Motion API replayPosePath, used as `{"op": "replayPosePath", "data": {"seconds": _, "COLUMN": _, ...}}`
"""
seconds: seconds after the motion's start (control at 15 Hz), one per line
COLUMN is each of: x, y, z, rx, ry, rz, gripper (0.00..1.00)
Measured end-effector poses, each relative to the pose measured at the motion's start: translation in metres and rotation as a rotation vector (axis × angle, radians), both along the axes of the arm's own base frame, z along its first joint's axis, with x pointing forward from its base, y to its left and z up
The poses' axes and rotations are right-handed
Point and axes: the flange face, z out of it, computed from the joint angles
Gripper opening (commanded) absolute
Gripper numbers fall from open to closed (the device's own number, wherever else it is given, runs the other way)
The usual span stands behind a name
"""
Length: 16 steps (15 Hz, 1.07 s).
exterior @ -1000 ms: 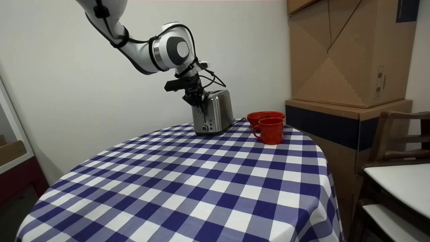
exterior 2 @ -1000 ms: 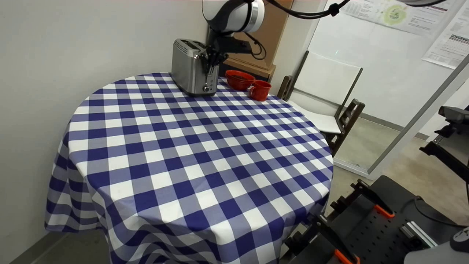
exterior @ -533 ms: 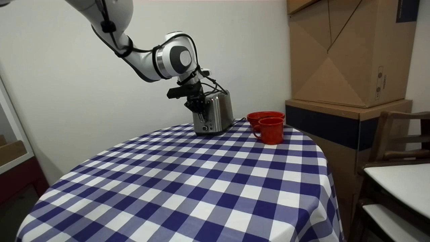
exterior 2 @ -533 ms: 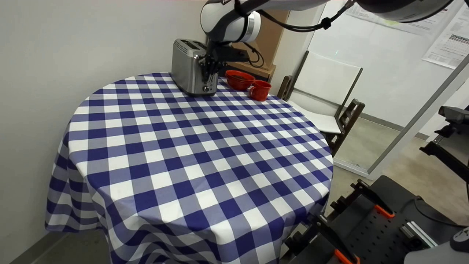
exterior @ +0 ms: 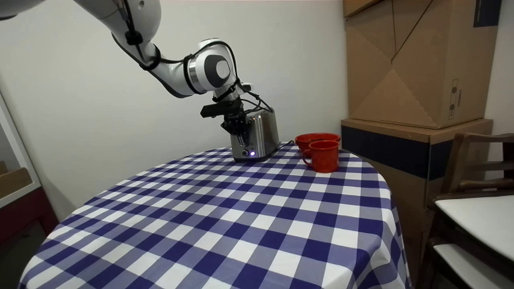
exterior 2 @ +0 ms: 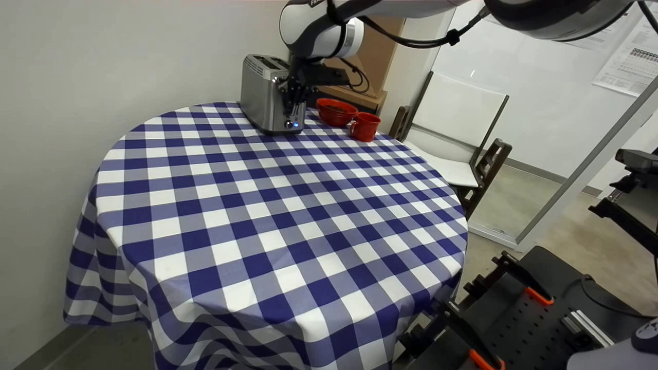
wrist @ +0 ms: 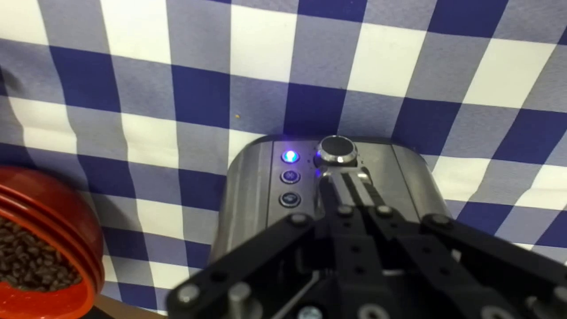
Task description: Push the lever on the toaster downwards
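The silver toaster (exterior: pixel 266 132) stands near the wall end of the table; it also shows in an exterior view (exterior 2: pixel 258 95) and in the wrist view (wrist: pixel 246 199). My gripper (exterior: pixel 241 140) points down at the toaster's narrow control end, low and just above the dial (wrist: pixel 337 150). In the wrist view, the fingertips (wrist: pixel 349 177) are together, with no object between them. A shiny piece that looks like the lever (wrist: pixel 365 170) shows under and beside the tips, mostly hidden. One button (wrist: pixel 290 156) glows blue; it shows lit in both exterior views.
A red bowl (wrist: pixel 66 248) with dark beans and a red mug (exterior: pixel 324 156) stand beside the toaster. The wall (exterior: pixel 281 60) is behind it. A checkered cloth (exterior 2: pixel 267 205) covers the round table. Cardboard boxes (exterior: pixel 401 80) stand beyond the table.
My gripper has moved down along the toaster's control end, mostly in the first half second. The blue button light has come on in the last half second. The toaster has not moved.
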Motion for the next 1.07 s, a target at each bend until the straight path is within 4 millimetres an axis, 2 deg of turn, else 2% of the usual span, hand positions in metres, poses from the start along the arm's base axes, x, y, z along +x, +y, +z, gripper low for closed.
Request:
{"op": "replayPosePath", "data": {"seconds": 0.07, "x": 0.0, "y": 0.001, "z": 0.001, "rx": 0.004, "ry": 0.004, "rz": -0.001, "gripper": 0.26}}
{"op": "replayPosePath", "data": {"seconds": 0.13, "x": 0.0, "y": 0.002, "z": 0.001, "rx": 0.013, "ry": 0.012, "rz": -0.004, "gripper": 0.27}}
{"op": "replayPosePath", "data": {"seconds": 0.33, "x": 0.003, "y": 0.007, "z": 0.013, "rx": 0.052, "ry": 0.024, "rz": -0.017, "gripper": 0.48}}
{"op": "replayPosePath", "data": {"seconds": 0.73, "x": 0.009, "y": 0.007, "z": 0.088, "rx": 0.079, "ry": -0.034, "rz": -0.065, "gripper": 0.92}}
{"op": "replayPosePath", "data": {"seconds": 0.87, "x": 0.006, "y": 0.003, "z": 0.111, "rx": 0.085, "ry": -0.048, "rz": -0.089, "gripper": 1.0}}
{"op": "replayPosePath", "data": {"seconds": 1.07, "x": -0.005, "y": -0.008, "z": 0.132, "rx": 0.086, "ry": -0.046, "rz": -0.123, "gripper": 1.0}}
